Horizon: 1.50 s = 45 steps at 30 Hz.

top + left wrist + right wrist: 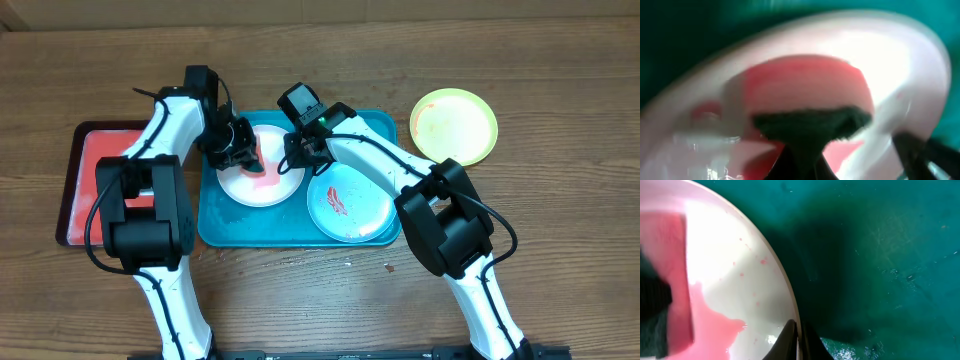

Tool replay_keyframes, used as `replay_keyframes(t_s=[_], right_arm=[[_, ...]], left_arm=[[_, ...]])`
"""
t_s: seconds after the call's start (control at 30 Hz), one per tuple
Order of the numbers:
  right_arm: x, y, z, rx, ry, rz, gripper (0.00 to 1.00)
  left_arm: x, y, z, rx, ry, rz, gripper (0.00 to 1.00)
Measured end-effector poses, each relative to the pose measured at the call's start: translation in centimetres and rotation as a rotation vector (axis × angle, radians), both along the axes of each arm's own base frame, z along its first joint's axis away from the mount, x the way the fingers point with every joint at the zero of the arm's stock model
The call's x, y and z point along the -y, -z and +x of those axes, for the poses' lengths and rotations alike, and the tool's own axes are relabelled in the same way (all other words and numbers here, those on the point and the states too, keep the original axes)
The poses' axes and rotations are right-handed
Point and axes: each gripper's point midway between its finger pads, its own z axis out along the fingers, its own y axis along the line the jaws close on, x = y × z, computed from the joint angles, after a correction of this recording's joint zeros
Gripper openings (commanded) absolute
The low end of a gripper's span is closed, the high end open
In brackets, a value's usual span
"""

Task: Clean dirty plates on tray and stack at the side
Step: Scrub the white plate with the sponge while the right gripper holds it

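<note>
The white plate (272,186) lies on the left of the teal tray (226,218) with a wet red smear on it. My left gripper (242,150) is shut on a pink sponge with a dark scrub pad (805,85) and presses it on the white plate (905,60). My right gripper (298,154) is shut on the white plate's right rim (740,255), with the fingertips (798,335) pinching the edge over the tray floor (880,255). The light blue-green plate (350,203), with a red smear, lies on the tray's right part. The yellow-green plate (454,125) lies on the table right of the tray.
A smaller red tray with a dark rim (88,185) lies on the wooden table just left of the teal tray. Both arms reach over the tray from the near side.
</note>
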Motion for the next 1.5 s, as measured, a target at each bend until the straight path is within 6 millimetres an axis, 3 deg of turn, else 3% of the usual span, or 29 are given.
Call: replay_keyframes(t_s=[0.13,0.4,0.7,0.83,1.0,1.13,1.33,1.5], right_arm=[[0.0,-0.1,0.1,0.003,0.001,0.002,0.04],[0.0,-0.1,0.1,0.003,0.000,0.002,0.04],[0.0,-0.1,0.0,0.001,0.000,0.000,0.04],[0.0,-0.1,0.0,0.000,0.000,0.000,0.04],[0.0,-0.1,0.0,0.001,0.000,0.001,0.04],[0.0,-0.1,0.0,0.002,0.000,0.001,0.04],[0.0,-0.1,0.0,0.001,-0.002,0.000,0.04],[0.2,-0.1,-0.1,-0.004,-0.001,-0.004,0.04]], left_arm=[[0.0,-0.3,-1.3,-0.077,0.036,-0.035,0.04],[-0.2,-1.0,-0.3,-0.033,0.081,-0.051,0.04],[-5.6,0.1,-0.5,-0.074,0.055,0.283,0.04],[-6.0,0.1,-0.3,-0.070,0.044,0.308,0.04],[-4.2,-0.1,1.8,0.017,0.019,0.203,0.04],[-0.8,-0.7,3.5,0.094,0.042,0.073,0.04],[5.1,-1.0,1.9,0.079,0.165,0.024,0.04],[4.3,-0.5,0.8,0.028,0.173,0.116,0.04]])
